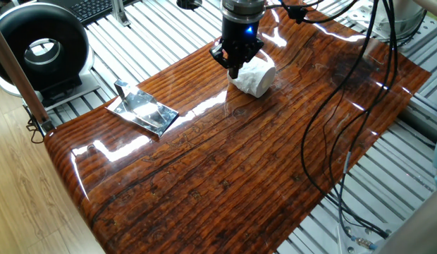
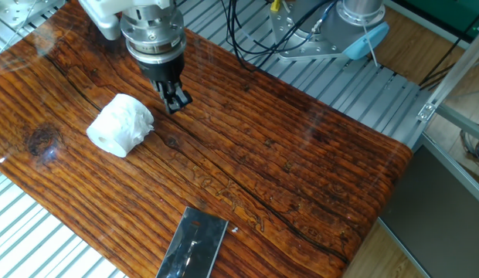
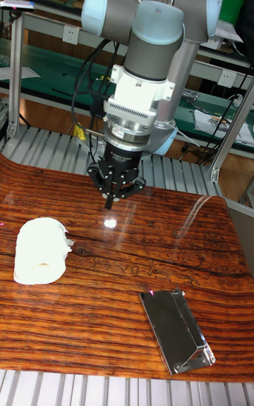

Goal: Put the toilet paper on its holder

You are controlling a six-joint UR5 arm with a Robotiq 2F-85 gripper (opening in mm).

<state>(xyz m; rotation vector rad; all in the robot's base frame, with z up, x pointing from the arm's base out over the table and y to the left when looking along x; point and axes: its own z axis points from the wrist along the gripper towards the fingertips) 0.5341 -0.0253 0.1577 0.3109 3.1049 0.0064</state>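
Note:
The toilet paper (image 1: 255, 76) is a plump white roll lying on its side on the glossy wooden table (image 1: 225, 169); the other fixed view shows the toilet paper (image 2: 120, 125) with its hole facing the front left. My gripper (image 2: 176, 100) hangs just beside it, to its right in this view, fingers pressed together and holding nothing. In the tall fixed view the gripper (image 3: 109, 201) points straight down well above the wood, right of the toilet paper (image 3: 41, 260). The holder (image 1: 142, 109), a shiny silver plate with a grey peg (image 1: 122, 90), lies near the table's left corner.
A black round fan-like device (image 1: 42, 49) stands off the table at the far left. Black cables (image 1: 331, 106) trail over the right side of the table. The holder (image 2: 193, 243) reaches the table's front edge in the other fixed view. The robot base (image 2: 355, 23) sits behind.

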